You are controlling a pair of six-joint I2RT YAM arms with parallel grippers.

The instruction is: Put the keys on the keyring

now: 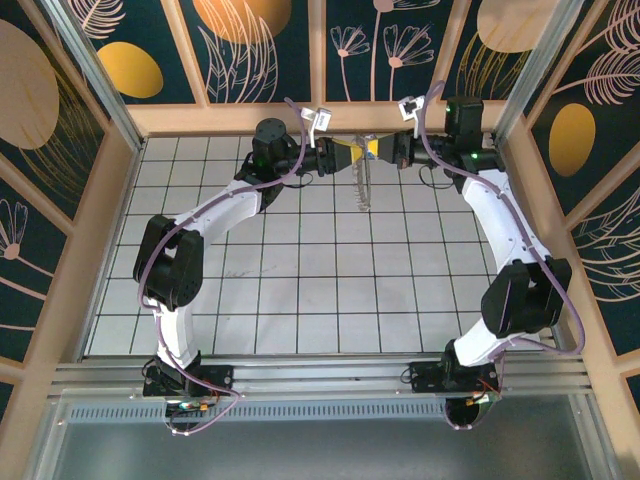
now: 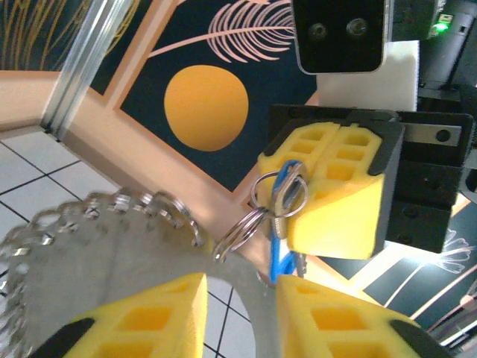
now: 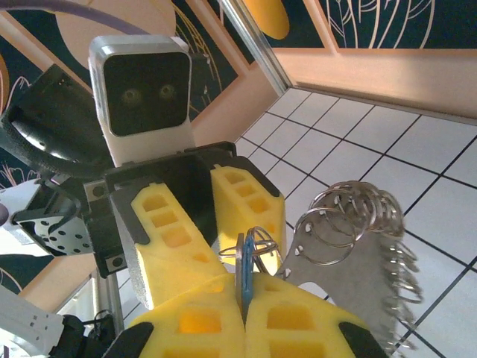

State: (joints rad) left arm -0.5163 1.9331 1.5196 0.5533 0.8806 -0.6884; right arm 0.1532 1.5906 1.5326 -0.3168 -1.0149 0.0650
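As right tool [image 3: 244, 298] pinches key [image 3: 244, 262], left tool [image 2: 240, 291] faces.

Arms outstretched, left end effector [image 2: 240, 291] parted, facing the clamped right end effector [image 3: 244, 298].

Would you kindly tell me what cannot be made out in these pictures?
Key blade: right wrist view, hidden between the right gripper's fingers.
Keyring rings: top view, too small to count.
Keyring's lower edge: left wrist view, hidden behind the left gripper.
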